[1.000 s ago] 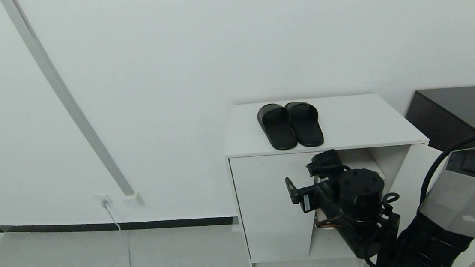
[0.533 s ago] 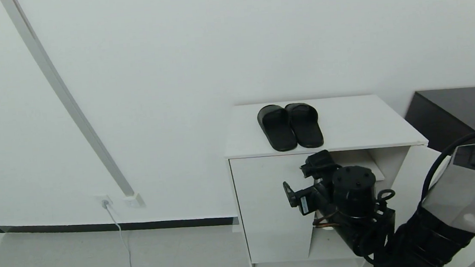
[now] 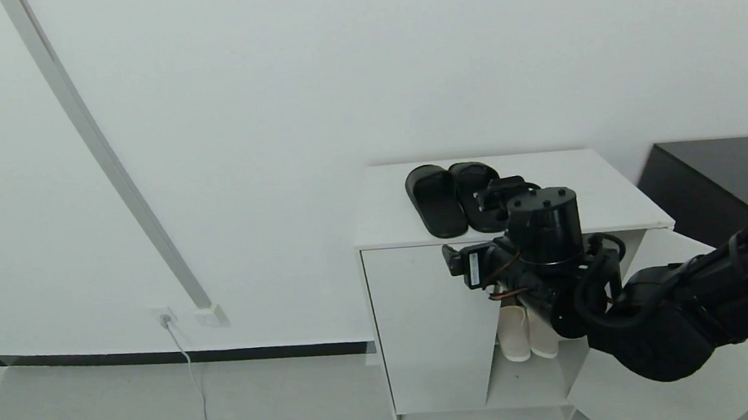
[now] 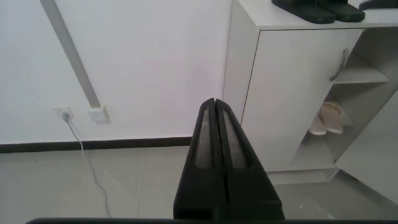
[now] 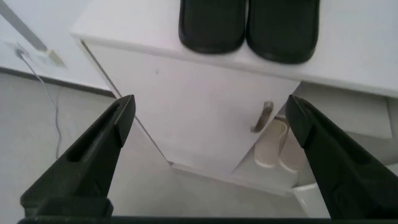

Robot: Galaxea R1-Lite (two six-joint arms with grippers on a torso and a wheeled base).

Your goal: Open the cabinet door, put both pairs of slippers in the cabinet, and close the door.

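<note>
Slippers [image 3: 457, 197] (black pair) rest atop cabinet [image 3: 568, 186], right hand [image 5: 210, 109] spread nearby.

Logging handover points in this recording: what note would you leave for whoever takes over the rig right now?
Left gripper: shut, empty, back from the cabinet.
Right gripper: open, empty, close by the black slippers on the cabinet top.
Done: door open, white slippers on a lower shelf inside.
Left: put the black slippers inside, close the door.
</note>
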